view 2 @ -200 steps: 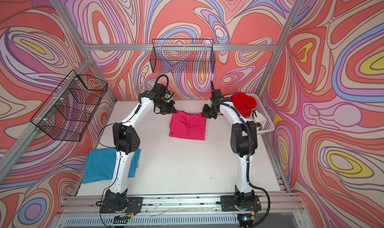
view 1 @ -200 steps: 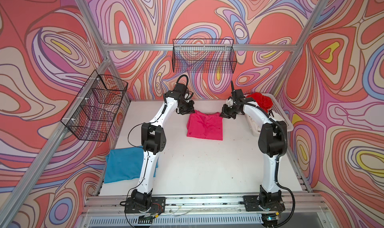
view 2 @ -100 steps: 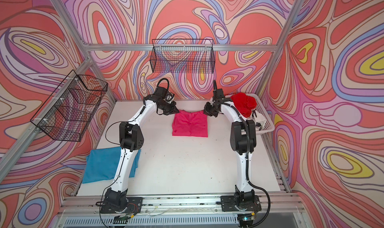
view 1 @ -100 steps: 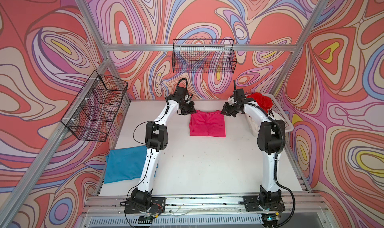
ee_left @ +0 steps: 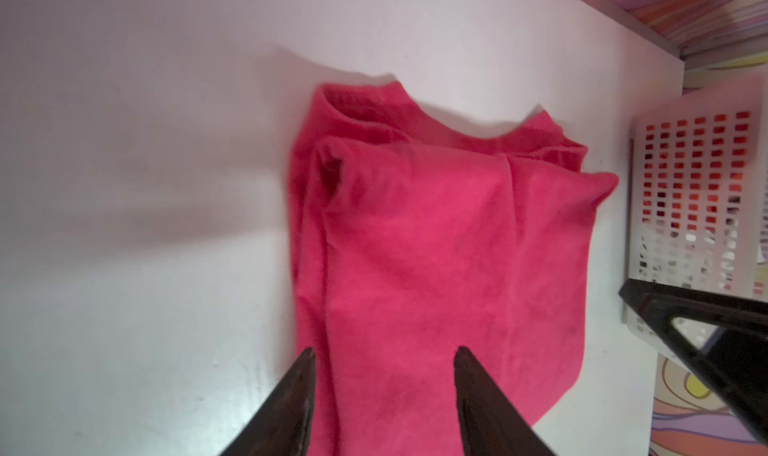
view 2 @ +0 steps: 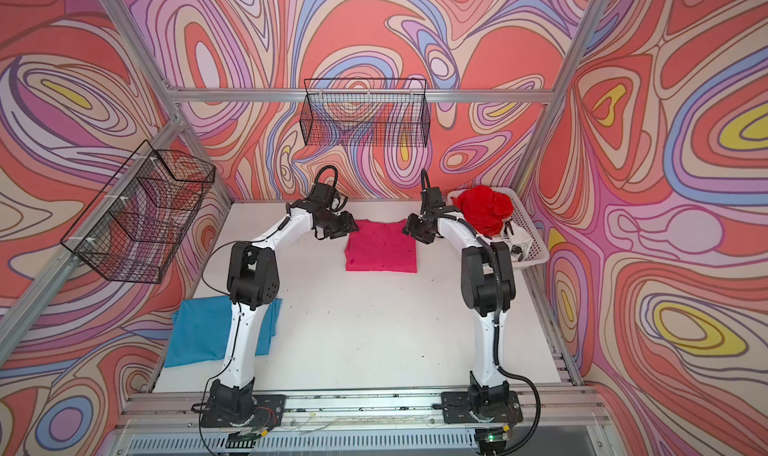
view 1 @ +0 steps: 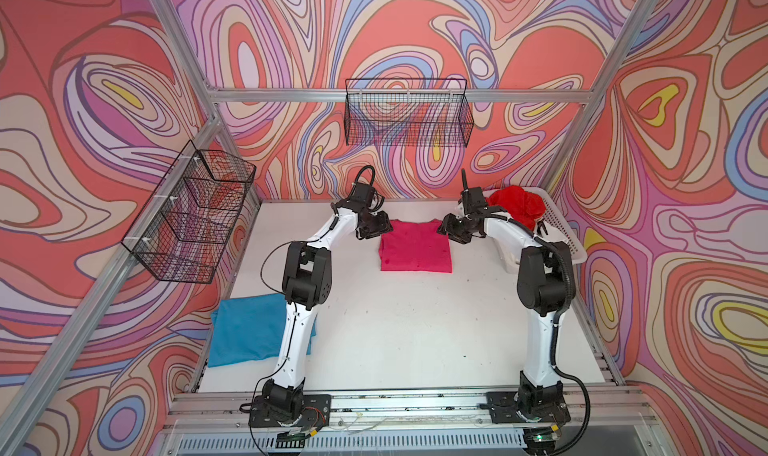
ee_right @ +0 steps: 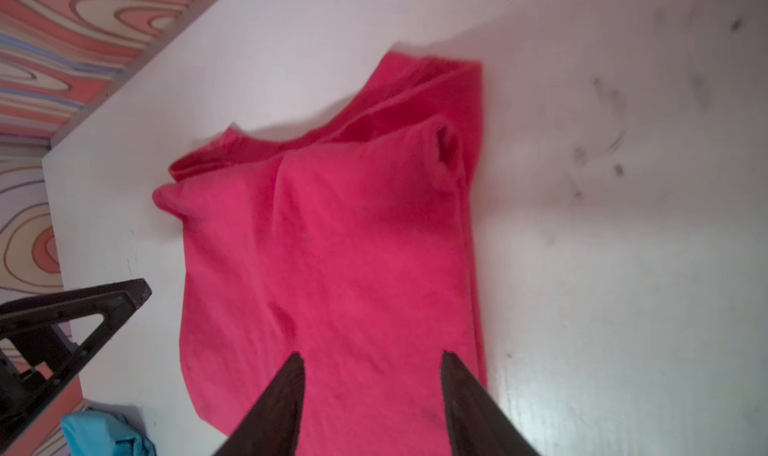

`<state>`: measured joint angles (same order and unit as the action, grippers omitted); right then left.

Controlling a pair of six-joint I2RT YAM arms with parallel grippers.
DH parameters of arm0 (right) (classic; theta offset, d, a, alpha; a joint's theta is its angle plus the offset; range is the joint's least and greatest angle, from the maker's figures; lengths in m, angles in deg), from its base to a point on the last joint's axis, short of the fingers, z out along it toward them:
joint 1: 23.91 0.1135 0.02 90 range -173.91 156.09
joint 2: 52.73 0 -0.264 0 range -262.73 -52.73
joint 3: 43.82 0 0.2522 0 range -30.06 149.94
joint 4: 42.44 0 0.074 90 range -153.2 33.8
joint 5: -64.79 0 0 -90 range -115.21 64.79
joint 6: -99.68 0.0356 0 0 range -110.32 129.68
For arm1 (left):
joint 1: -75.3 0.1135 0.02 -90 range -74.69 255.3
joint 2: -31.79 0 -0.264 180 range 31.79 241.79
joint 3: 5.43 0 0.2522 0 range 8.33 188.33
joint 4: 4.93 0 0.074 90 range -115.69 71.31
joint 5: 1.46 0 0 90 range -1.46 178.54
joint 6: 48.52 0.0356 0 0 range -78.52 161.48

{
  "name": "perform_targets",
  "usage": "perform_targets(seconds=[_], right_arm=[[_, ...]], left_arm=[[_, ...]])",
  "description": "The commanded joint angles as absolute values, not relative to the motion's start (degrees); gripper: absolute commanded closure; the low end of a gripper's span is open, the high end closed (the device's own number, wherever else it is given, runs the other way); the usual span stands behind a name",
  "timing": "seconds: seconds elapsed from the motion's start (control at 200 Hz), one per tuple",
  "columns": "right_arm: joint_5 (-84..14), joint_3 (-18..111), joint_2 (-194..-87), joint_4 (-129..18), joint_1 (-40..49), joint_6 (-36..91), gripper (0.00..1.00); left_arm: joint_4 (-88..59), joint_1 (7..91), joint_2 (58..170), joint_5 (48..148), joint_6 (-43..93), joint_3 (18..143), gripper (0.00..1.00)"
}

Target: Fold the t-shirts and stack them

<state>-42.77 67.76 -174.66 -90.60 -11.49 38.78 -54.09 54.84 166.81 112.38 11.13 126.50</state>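
A folded magenta-pink t-shirt lies flat at the back middle of the white table. My left gripper hovers open over its far left corner. Over the far right corner my right gripper is open too. In both wrist views only pink cloth lies below the spread fingers, none between them. A folded teal-blue t-shirt rests at the front left edge. The red t-shirt is bunched in a basket.
The white plastic basket stands at the back right, close to the right arm. Black wire baskets hang on the left wall and the back wall. An aluminium rail runs along the table's front.
Both grippers were shut at the pink shirt's far edge and have opened, letting it go. The shirt slid a little to the right and now lies flat.
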Motion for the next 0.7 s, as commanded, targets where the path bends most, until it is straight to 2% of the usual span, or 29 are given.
perform_targets(seconds=[0.0, 0.11, 0.321, 0.601, 0.696], right_arm=[[-44.1, 64.1, -174.3, -89.2, -8.7, 36.8, 0.46], [-44.8, 60.0, -174.6, -88.9, -7.7, 35.2, 0.48], [-46.1, 45.8, -168.9, -87.3, -5.6, 34.2, 0.51], [-48.8, 21.8, -150.5, -85.4, 1.4, 43.7, 0.51], [-49.5, 19.0, -145.4, -87.5, 2.9, 45.8, 0.50]], left_arm=[[-52.8, 51.5, 165.3, 115.7, 9.9, 122.2, 0.51], [-55.0, 50.0, 164.9, 114.6, 10.5, 117.4, 0.59], [-53.1, 48.1, 157.6, 114.4, 9.8, 98.8, 0.72], [-50.0, 41.6, 140.6, 117.0, 2.8, 70.9, 0.73], [-49.2, 38.8, 135.7, 118.6, -0.4, 66.3, 0.67]])
